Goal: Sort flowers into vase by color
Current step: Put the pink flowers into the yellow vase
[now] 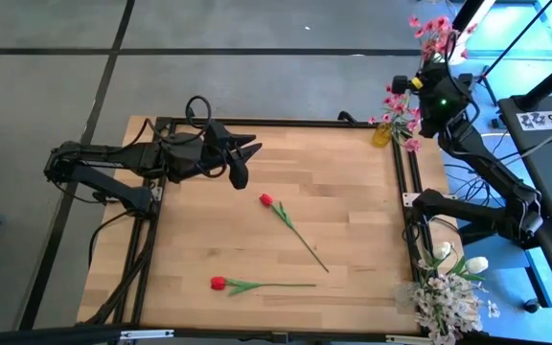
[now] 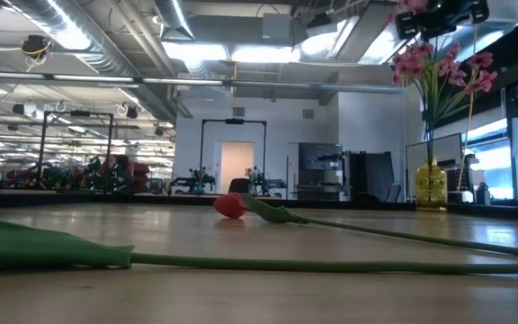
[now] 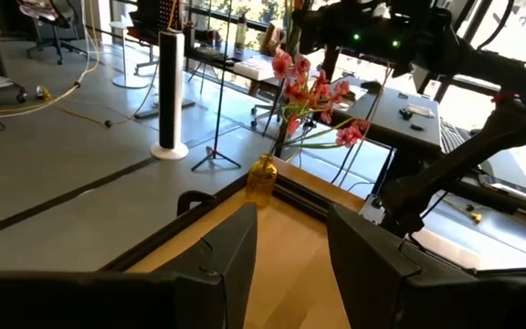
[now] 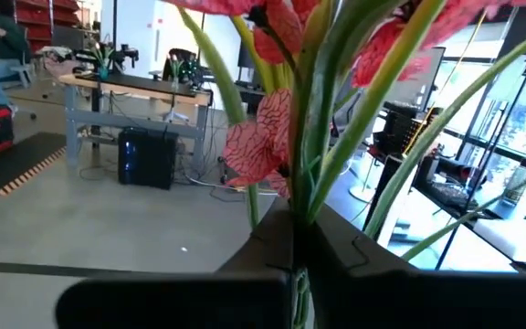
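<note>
Two red tulips lie flat on the wooden table: one [image 1: 266, 200] near the middle, also in the low view [image 2: 229, 205], and one [image 1: 218, 283] nearer the near edge. A yellow vase [image 1: 381, 132] at the far right corner holds pink blossom sprays [image 2: 439, 67]. My right gripper [image 1: 427, 81] is high above that vase, shut on their stems. My left gripper [image 1: 242, 158] hovers open over the far left part of the table and touches nothing. White tulips and white blossom sprays [image 1: 448, 283] stand at the near right corner. My right gripper [image 4: 295, 238] pinches a few green stems of the pink sprays [image 4: 304, 196] between its two fingers, high up among the blossoms. It comes from the side, held level. The stems stand roughly upright, with their lower ends in the yellow vase [image 2: 431, 184].
A black frame rail [image 1: 257, 123] runs around the table. The right arm's base and cables [image 1: 477, 216] are beyond the right edge. In the left wrist view the vase [image 3: 262, 178] and the right arm [image 3: 409, 37] show ahead. Bare wood lies between the tulips and the vase.
</note>
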### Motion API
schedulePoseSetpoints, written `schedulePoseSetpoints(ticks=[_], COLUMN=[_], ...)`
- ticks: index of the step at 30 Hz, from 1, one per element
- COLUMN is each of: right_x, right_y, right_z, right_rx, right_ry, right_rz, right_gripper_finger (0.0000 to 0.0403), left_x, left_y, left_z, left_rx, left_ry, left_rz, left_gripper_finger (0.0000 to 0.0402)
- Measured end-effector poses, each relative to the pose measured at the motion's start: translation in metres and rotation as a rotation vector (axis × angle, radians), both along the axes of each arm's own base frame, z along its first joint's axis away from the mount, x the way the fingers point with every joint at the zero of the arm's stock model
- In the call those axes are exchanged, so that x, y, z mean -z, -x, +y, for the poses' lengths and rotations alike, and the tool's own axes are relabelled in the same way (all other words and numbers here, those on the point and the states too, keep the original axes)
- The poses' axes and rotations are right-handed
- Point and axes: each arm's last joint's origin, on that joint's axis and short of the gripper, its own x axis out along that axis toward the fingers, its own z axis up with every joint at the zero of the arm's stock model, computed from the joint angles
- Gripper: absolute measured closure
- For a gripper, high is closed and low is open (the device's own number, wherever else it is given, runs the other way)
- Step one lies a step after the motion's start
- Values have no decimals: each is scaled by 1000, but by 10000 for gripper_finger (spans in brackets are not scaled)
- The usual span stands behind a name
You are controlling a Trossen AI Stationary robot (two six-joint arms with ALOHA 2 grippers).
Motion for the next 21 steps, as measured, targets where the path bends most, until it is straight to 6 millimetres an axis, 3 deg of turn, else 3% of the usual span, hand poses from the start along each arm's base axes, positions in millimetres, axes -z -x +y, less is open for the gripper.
schedulePoseSetpoints(ticks=[13, 21], right_x=[19, 45], right_y=[-6, -19], right_z=[6, 10], right_rx=[-68, -97], right_ry=[-33, -91], right_rz=[9, 65], right_gripper_finger=[393, 393], left_x=[0, 1], left_y=[0, 0], left_z=[0, 0], left_rx=[0, 1], left_ry=[-1, -1], left_rz=[1, 6], left_gripper_finger=[270, 270])
